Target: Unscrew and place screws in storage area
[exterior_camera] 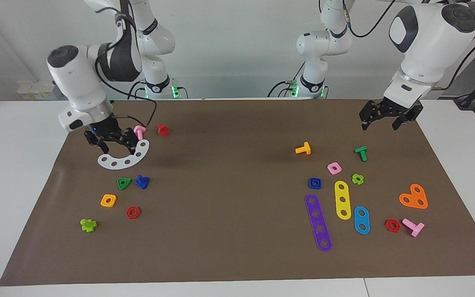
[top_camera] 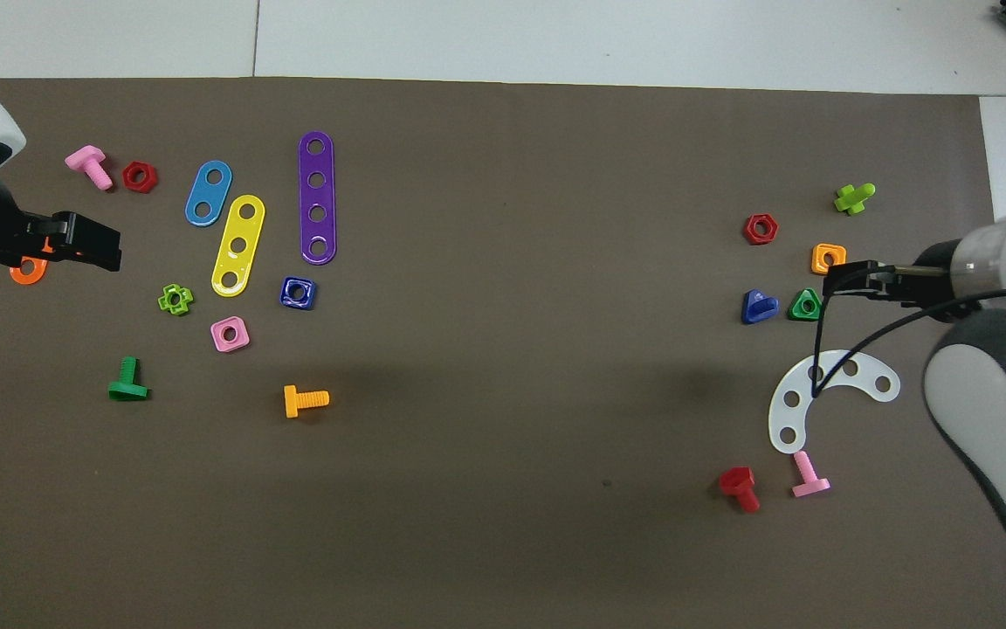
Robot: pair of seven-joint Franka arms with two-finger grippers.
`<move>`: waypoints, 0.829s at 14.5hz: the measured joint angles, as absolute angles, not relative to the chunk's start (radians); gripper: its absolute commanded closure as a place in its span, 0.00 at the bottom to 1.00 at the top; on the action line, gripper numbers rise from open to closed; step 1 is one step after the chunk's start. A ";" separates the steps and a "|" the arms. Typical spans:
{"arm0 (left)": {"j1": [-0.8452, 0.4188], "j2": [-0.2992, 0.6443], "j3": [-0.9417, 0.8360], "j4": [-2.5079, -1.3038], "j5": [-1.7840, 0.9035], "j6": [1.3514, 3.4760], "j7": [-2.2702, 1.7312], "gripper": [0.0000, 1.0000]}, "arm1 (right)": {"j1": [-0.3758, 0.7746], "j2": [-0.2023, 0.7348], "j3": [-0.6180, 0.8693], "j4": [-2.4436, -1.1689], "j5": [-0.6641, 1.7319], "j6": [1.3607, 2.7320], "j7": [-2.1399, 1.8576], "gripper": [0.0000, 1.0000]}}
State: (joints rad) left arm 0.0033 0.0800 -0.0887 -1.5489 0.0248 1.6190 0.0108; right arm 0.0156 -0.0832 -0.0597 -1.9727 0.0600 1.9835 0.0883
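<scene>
A blue screw (exterior_camera: 142, 181) (top_camera: 758, 307) lies loose on the brown mat in the storage area, touching nothing but the mat. It is right beside the green triangle nut (exterior_camera: 123, 183) (top_camera: 805, 305). The orange square nut (exterior_camera: 108, 200), the red hex nut (exterior_camera: 132, 212) and the white curved strip (exterior_camera: 124, 157) (top_camera: 826, 393) lie around it. My right gripper (exterior_camera: 114, 144) (top_camera: 848, 279) hangs open and empty, raised over the white strip's edge. My left gripper (exterior_camera: 379, 119) (top_camera: 88, 245) waits open and empty above the mat at the left arm's end.
A pink bolt (exterior_camera: 139, 131) and a red bolt (exterior_camera: 163, 129) lie close to the white strip, on the robots' side. A lime cross-headed screw (exterior_camera: 88, 225) sits farther out. Purple (exterior_camera: 318, 222), yellow (exterior_camera: 342, 199) and blue (exterior_camera: 361, 220) strips, nuts, bolts and an orange plate (exterior_camera: 414, 197) crowd the left arm's end.
</scene>
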 measured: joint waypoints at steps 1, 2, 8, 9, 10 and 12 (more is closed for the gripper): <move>0.003 0.080 -0.089 -1.549 0.025 1.619 0.011 0.00 | 0.001 -0.114 -0.061 -1.946 0.060 1.906 0.088 0.00; 0.003 0.080 -0.089 -1.549 0.025 1.619 0.011 0.00 | -0.013 -0.134 -0.061 -1.909 0.057 1.831 0.088 0.00; 0.003 0.080 -0.088 -1.549 0.025 1.620 0.042 0.00 | -0.046 -0.128 -0.062 -1.672 0.017 1.578 0.088 0.00; 0.004 0.080 -0.088 -1.549 0.025 1.620 0.058 0.00 | -0.047 -0.120 -0.062 -1.657 0.017 1.575 0.088 0.00; 0.004 0.080 -0.087 -1.549 0.025 1.620 0.071 0.00 | -0.047 -0.113 -0.062 -1.650 0.017 1.575 0.088 0.00; 0.004 0.080 -0.087 -1.549 0.025 1.620 0.089 0.00 | -0.046 -0.098 -0.060 -1.648 0.017 1.575 0.088 0.00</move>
State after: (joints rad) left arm 0.0044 0.0799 -0.0867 -1.5489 0.0248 1.6195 0.0894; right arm -0.0464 -0.0984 -0.0605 -1.6481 0.0169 1.5748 0.0883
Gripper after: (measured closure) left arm 0.000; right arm 0.000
